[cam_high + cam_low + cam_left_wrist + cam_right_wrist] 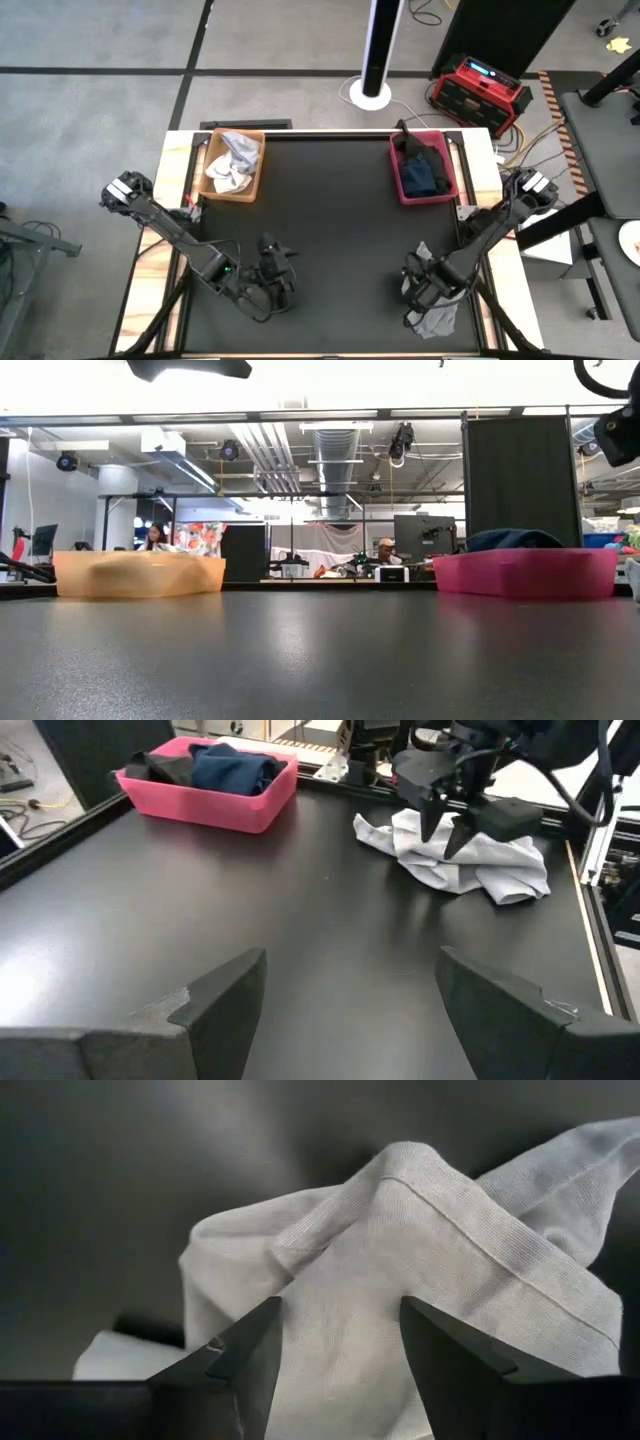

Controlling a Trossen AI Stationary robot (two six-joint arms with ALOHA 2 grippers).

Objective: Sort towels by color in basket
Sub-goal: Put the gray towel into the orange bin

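While my right gripper (452, 832) hangs just above the crumpled light grey towel (455, 855) at the near right corner of the table (330, 240), the whole coming move turns on that one relation: the cloth lies directly beneath my fingertips, with a raised fold standing up between them. My fingers (245, 1355) are part open, straddling that ridge without pinching it, and I have hold of nothing yet. From above, the towel's heap stretches roughly from the table's middle toward its near edge, one flap trailing out toward the centre; it has no real point or heading, being bunched. I judge that a short drop and a squeeze on the ridge would catch it. My right arm is plainly the nearer one; my left gripper (275, 272) waits well apart at the near left, jaws wide and empty. The tan basket (235, 165) at the far left holds white and pale cloths, the pink basket (424, 165) at the far right holds dark ones, so I reckon this towel belongs across in the tan one.
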